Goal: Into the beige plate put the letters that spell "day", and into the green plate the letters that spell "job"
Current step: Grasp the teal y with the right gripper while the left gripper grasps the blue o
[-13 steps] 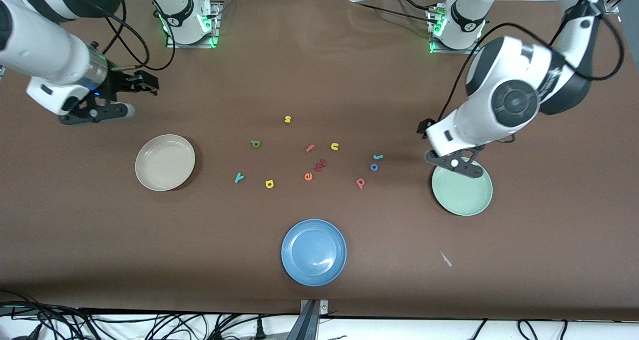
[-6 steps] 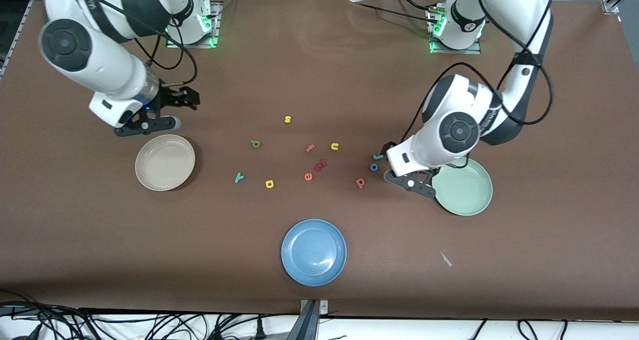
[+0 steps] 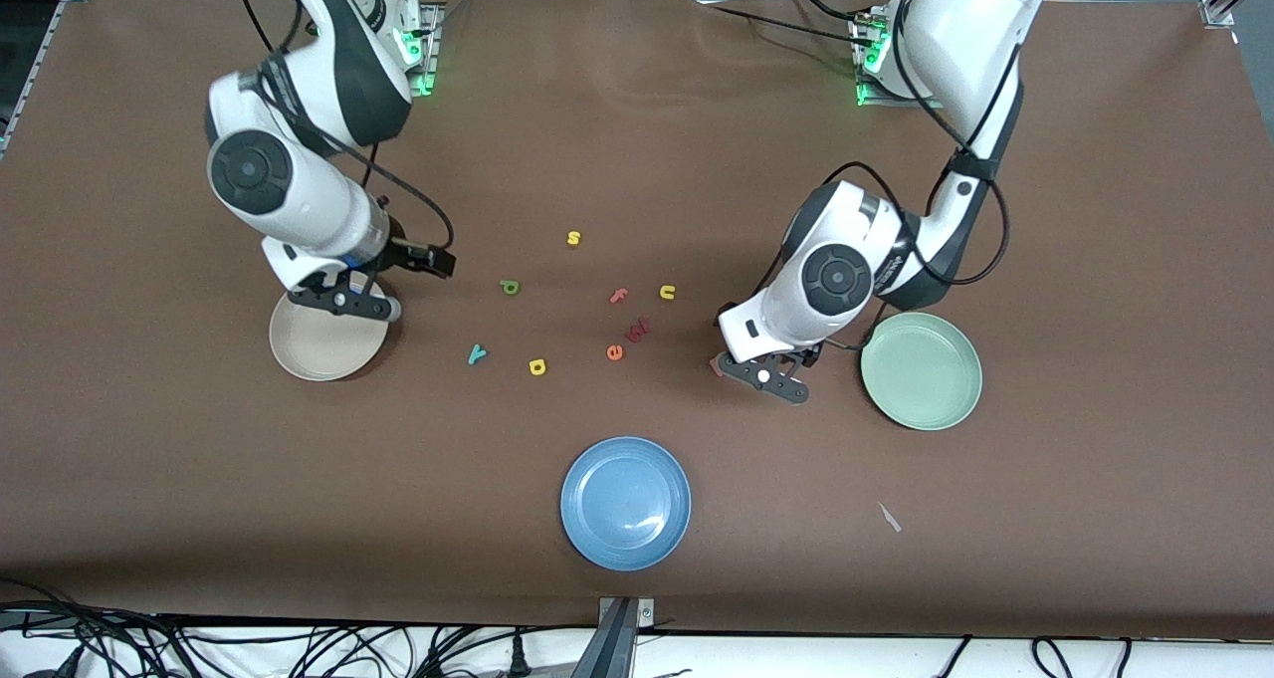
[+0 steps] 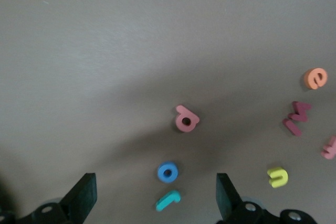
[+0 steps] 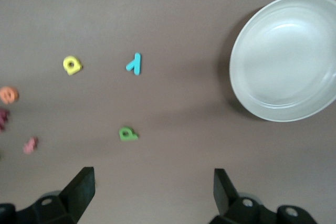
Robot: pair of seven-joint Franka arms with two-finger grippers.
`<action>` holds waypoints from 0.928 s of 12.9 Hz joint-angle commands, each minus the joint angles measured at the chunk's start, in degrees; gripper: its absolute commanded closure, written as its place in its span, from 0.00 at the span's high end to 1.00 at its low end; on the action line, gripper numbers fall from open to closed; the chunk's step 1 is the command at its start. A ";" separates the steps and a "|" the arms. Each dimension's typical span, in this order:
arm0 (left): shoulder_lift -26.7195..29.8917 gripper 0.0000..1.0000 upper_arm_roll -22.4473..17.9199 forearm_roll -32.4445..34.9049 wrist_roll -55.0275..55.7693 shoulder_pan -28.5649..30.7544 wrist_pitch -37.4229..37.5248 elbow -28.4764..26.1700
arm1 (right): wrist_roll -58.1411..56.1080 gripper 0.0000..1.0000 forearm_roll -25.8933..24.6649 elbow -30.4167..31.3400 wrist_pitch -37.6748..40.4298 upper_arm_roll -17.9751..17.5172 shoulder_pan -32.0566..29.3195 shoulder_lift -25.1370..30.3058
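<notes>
Your left gripper (image 3: 766,371) hangs, jaws released, over the salmon b (image 4: 186,119), blue o (image 4: 168,171) and teal j (image 4: 168,200), beside the green plate (image 3: 936,409); your right gripper (image 3: 343,300), jaws released, hangs beside the beige plate (image 3: 309,359), near the green d (image 3: 510,287).

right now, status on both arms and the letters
Left gripper open over job letters. Right gripper open beside beige plate. Both plates empty, green plate included. Nothing blocking.

Jaws wide over pink b (image 4: 186,119), blue o (image 4: 168,171), teal j (image 4: 168,200).
</notes>
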State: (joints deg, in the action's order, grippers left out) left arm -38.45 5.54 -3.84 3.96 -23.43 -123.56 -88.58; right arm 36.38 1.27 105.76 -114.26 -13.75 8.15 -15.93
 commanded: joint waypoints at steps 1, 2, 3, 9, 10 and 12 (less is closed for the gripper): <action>-2.59 0.97 -0.71 -0.55 0.96 -1.70 -2.99 -0.62 | 9.65 1.00 0.31 -0.56 -5.25 -0.05 0.90 -4.18; -2.68 0.95 -0.71 -0.38 0.96 -1.80 -4.13 -1.50 | 11.59 1.00 0.14 -0.29 -7.62 0.04 0.91 -5.59; -2.86 0.95 -0.62 0.32 1.04 -1.97 -4.41 -1.68 | 13.00 1.00 0.13 -0.12 -9.99 0.04 0.91 -7.00; -2.86 0.89 -0.89 3.99 1.83 -3.20 -4.50 -5.38 | 16.89 1.00 -3.81 6.74 -27.14 1.00 1.70 -10.43; -2.86 0.87 -0.89 4.97 2.53 -3.12 -4.50 -5.46 | 17.15 1.00 -6.61 6.65 -28.55 1.18 1.78 -11.74; -2.86 0.85 -0.89 5.07 3.94 -3.38 -4.50 -5.73 | 18.99 1.00 -9.35 6.13 -31.37 1.18 1.70 -14.64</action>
State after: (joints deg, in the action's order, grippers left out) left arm -42.10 5.37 -0.61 5.66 -25.91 -127.30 -93.23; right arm 53.36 -5.44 112.26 -142.81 -12.99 9.33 -28.29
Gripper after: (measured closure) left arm 0.141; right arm 0.000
